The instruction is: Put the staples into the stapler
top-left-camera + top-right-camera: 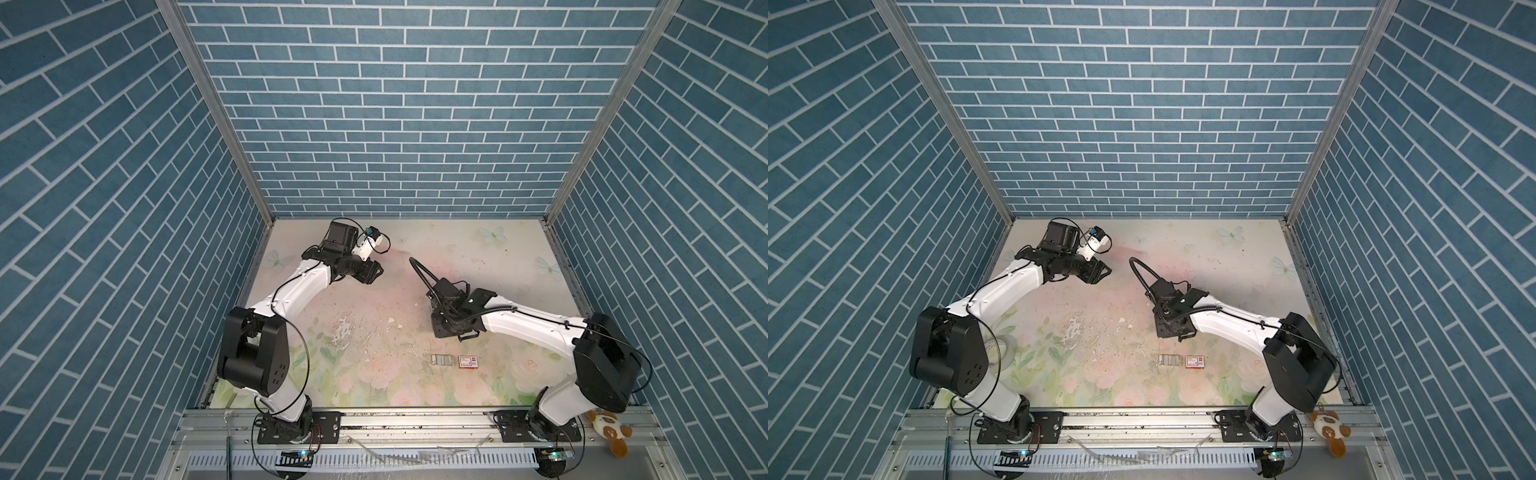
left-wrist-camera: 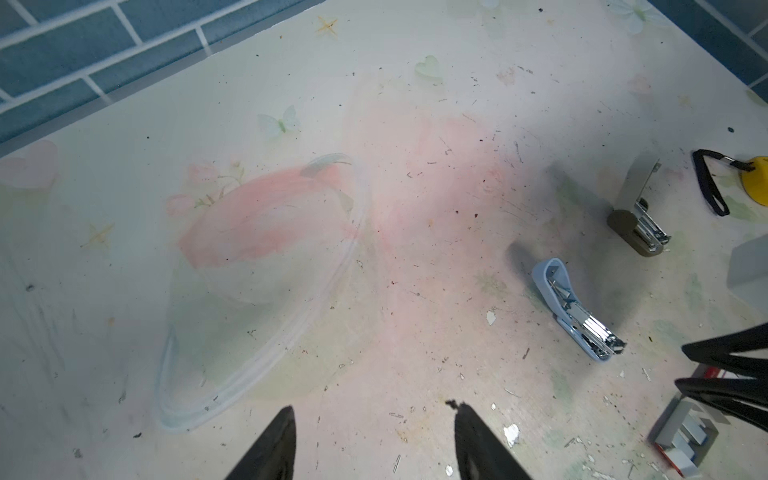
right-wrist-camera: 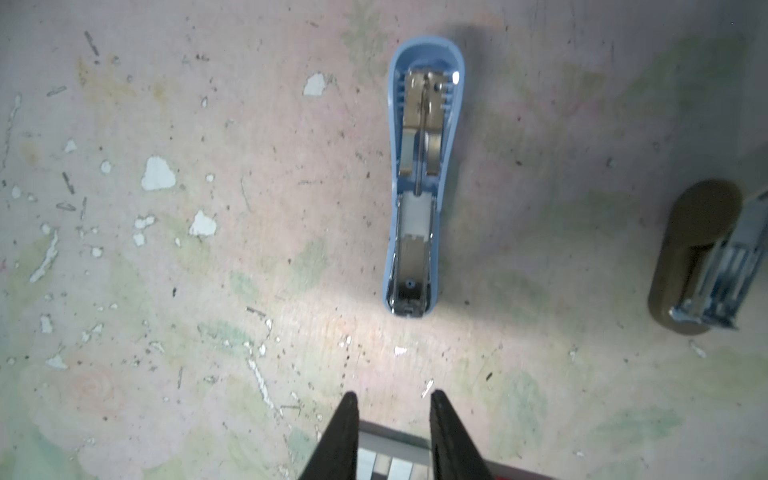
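A light blue stapler lies opened on the flowered table, its metal channel facing up; the left wrist view also shows the blue stapler. In both top views it is hidden under the right arm. The staples fill a small pale tray near the front, also seen as staples and staples. My right gripper hovers over the tray of staples, open, with nothing between its fingers. My left gripper is far back on the left, and the left gripper is open and empty.
A red-and-white box lies just right of the tray. An olive stapler lies opened to the right of the blue one. A yellow thing with a black strap lies near it. A plush toy sits on the front rail.
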Available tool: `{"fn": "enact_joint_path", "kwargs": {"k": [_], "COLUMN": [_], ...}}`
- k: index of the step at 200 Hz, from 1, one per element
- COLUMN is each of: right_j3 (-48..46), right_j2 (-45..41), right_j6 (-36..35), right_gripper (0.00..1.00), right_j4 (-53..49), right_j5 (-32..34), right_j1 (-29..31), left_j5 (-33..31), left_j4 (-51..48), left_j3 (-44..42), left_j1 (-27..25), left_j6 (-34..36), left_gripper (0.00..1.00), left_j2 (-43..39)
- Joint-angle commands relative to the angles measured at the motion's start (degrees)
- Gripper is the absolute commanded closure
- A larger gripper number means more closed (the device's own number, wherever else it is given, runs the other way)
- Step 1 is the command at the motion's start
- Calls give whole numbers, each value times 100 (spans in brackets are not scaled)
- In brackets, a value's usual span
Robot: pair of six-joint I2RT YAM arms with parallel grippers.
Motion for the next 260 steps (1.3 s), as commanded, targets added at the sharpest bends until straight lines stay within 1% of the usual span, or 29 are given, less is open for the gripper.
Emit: {"fn": "enact_joint_path", "kwargs": {"k": [1, 47, 68, 80, 115, 142, 260], "right_j3": [-236, -491, -589, -665, -895, -994, -1027], "right_j2": [-252, -285, -268, -273, -285, -334, -94], "right_j6": [653, 1159, 1314, 1413, 1653, 1716, 1745], "right_gripper": [72, 73, 79, 80, 80, 81, 81], "right_j4": [-238, -139, -60, 11, 120, 131, 144], "right_j5": [65, 261, 282, 287, 301, 364, 415], "right_j1": [260, 644, 712, 777, 905, 923, 923], "left_j5": [203, 189, 204, 224, 252, 250, 262], "left_j4": [-41, 3, -25, -31, -16, -16, -47], "left_j3": [172, 145, 158, 142, 149, 167, 202], "left_j1": [-145, -343, -382, -386, -408, -448, -532], "left_j6": [109, 173, 186, 186, 170, 160, 169], "left_gripper": [38, 38, 38, 38, 38, 38, 38], "left_j2": [69, 131, 172, 184, 227, 260, 272]}}
